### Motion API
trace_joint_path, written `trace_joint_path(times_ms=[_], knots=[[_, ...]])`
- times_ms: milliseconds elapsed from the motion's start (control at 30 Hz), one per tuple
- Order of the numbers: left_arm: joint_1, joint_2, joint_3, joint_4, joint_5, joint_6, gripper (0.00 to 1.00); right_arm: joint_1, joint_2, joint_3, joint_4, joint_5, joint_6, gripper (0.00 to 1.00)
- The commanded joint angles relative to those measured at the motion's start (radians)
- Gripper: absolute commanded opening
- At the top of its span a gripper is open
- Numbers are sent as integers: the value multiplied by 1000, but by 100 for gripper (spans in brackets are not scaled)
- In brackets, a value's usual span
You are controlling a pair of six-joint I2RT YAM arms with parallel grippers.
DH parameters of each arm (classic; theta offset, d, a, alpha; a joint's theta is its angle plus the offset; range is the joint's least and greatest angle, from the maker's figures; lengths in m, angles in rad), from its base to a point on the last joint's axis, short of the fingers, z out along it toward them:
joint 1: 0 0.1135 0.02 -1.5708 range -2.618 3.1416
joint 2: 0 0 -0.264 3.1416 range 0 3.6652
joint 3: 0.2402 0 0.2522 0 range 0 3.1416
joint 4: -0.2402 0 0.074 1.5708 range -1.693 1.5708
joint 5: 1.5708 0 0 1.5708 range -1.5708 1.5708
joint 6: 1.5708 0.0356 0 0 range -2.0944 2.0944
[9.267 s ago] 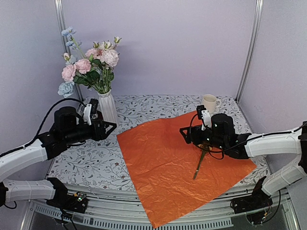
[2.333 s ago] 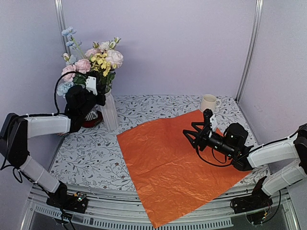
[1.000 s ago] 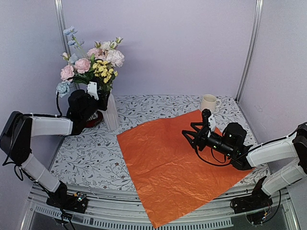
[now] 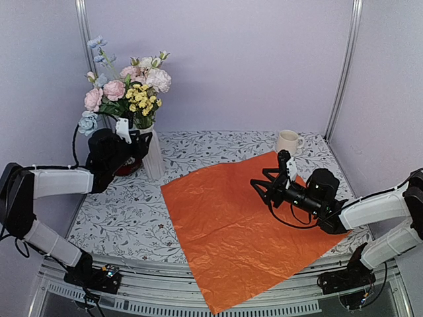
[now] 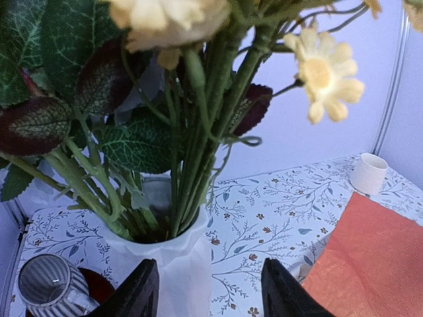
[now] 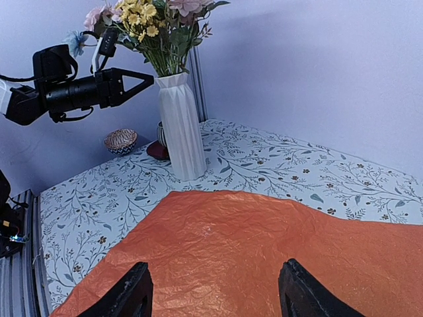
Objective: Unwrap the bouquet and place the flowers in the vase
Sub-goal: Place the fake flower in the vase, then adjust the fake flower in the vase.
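Observation:
The white ribbed vase point(image 4: 152, 153) stands at the back left with the pink, blue and yellow flowers point(image 4: 129, 92) upright in it. My left gripper point(image 4: 147, 142) is open just short of the vase's neck. In the left wrist view the green stems point(image 5: 198, 132) go down into the wavy rim point(image 5: 165, 254), beyond my open left gripper point(image 5: 210, 290). The bouquet's orange paper point(image 4: 244, 224) lies spread flat. My right gripper point(image 4: 259, 187) hovers open and empty over it. The right wrist view shows the paper point(image 6: 251, 244) under the right gripper point(image 6: 215, 290).
A cream mug point(image 4: 289, 141) stands at the back right. A striped grey cup on a red saucer point(image 5: 49, 285) sits just left of the vase, and a small patterned bowl point(image 6: 121, 140) lies beyond it. Metal frame posts point(image 4: 82, 39) rise at the back corners.
My left gripper has opened, let go of the stems and drawn back slightly from the vase. The flowers stay in the vase. The right arm has risen a little and turned.

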Motion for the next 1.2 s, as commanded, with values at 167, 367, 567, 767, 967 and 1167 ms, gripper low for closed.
trace_joint_path(times_ms=[167, 367, 567, 767, 967, 1167], knots=[[-17, -111, -68, -37, 30, -47, 56, -2, 15, 27, -8, 1, -2, 68], [-77, -203, -106, -78, 51, -123, 55, -2, 14, 27, -10, 1, -4, 68], [-156, -334, -28, -237, 46, -178, 54, -2, 18, 29, -10, -2, -2, 68], [-153, -308, 269, -514, 58, -246, 22, -2, 22, 32, -14, -9, 0, 68], [-129, -204, 473, -611, 100, -237, 0, -1, 20, 33, -17, -9, 0, 69], [-80, -86, 596, -661, 119, -221, 0, -1, 19, 36, -20, -9, 0, 69]])
